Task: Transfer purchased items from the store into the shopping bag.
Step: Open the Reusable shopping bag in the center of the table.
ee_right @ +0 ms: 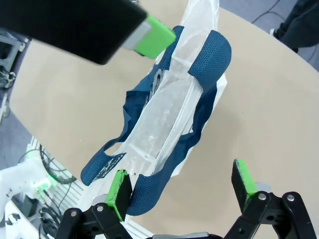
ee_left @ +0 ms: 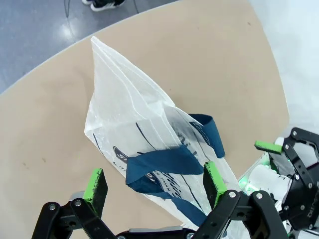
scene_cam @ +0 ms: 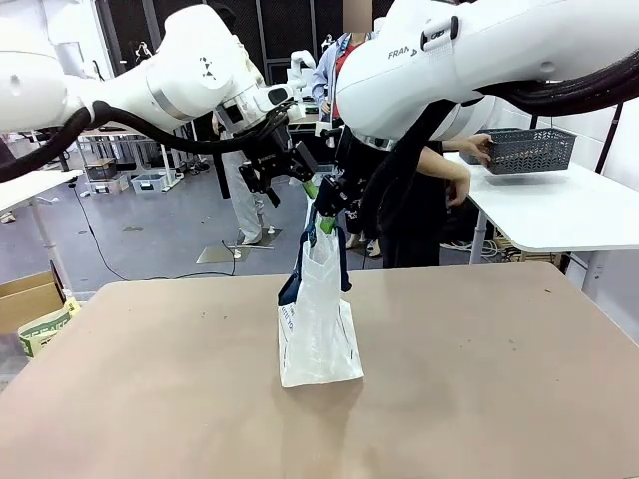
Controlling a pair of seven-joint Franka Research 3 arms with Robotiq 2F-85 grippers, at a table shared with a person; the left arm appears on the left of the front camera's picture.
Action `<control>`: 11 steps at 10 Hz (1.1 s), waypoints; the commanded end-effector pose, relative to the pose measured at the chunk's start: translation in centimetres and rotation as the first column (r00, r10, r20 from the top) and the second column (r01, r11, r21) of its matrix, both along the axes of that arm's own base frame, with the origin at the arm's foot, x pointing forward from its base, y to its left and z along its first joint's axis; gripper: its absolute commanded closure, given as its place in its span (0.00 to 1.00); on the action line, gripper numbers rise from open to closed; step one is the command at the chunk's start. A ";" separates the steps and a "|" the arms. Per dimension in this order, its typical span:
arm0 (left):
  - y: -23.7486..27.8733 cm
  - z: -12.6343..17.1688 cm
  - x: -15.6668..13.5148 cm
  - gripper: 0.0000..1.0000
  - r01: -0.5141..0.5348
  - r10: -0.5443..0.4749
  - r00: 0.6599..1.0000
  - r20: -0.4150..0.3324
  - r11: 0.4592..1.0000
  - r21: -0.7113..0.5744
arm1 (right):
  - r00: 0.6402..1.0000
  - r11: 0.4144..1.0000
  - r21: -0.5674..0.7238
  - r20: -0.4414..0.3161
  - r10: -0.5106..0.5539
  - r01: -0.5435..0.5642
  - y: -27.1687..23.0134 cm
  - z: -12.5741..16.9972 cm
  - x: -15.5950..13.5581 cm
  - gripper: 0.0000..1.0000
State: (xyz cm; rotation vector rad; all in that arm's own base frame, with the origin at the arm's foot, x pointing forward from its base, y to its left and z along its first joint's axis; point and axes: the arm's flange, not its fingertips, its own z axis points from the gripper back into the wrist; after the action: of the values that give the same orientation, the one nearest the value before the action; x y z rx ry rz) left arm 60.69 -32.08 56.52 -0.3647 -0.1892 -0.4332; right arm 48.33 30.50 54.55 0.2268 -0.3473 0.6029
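Shopping bag [scene_cam: 319, 334] upright mid-table, open tabletop [scene_cam: 499, 399] around, left pincer [ee_left: 154, 181] and right pincer [ee_right: 182, 186] spread above.

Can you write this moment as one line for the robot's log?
shopping bag: upright on table | left hand: open over handle | right hand: open over bag | person: reaching to basket

Shopping bag [ee_right: 164, 114] cropped at top edge
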 end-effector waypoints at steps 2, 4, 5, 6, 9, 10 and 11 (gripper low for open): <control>-1.0 0.4 1.6 0.00 -0.075 0.074 0.996 -0.041 0.997 -0.012 | 1.000 1.000 -0.003 -0.017 -0.005 0.005 -0.4 -0.6 -0.4 0.00; -1.6 0.1 1.5 0.00 -0.070 0.067 0.995 -0.078 0.997 -0.043 | 0.999 1.000 -0.003 -0.032 -0.003 0.003 -0.6 -0.9 -0.4 0.00; -1.6 0.1 1.5 0.00 -0.066 0.062 0.995 -0.084 0.997 -0.046 | 0.999 1.000 -0.005 -0.035 -0.003 0.003 -0.6 -1.1 -0.4 0.00; -1.9 -0.2 1.4 0.00 -0.052 0.048 0.993 -0.108 0.998 -0.033 | 0.999 1.000 -0.007 -0.038 -0.001 0.000 -0.6 -1.3 -0.2 0.00; -1.9 -1.4 0.7 0.00 -0.029 0.033 0.986 -0.165 0.999 0.027 | 0.999 1.000 -0.015 -0.042 -0.005 0.005 -0.5 -1.6 -0.2 0.00; -1.8 -1.9 0.6 0.00 -0.021 0.029 0.982 -0.185 0.999 0.041 | 0.999 1.000 -0.016 -0.042 -0.005 0.004 -0.5 -1.6 -0.2 0.00; -1.6 -2.1 0.6 0.00 -0.021 0.028 0.981 -0.190 0.999 0.041 | 0.999 1.000 -0.021 -0.040 -0.007 0.006 -0.5 -1.7 -0.2 0.00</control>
State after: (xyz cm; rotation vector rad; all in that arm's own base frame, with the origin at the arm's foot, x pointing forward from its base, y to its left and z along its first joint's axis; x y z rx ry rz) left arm 60.64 -33.50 53.75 -0.3778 -0.0222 -0.3936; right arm 48.34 30.35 53.29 0.2235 -0.3097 0.6002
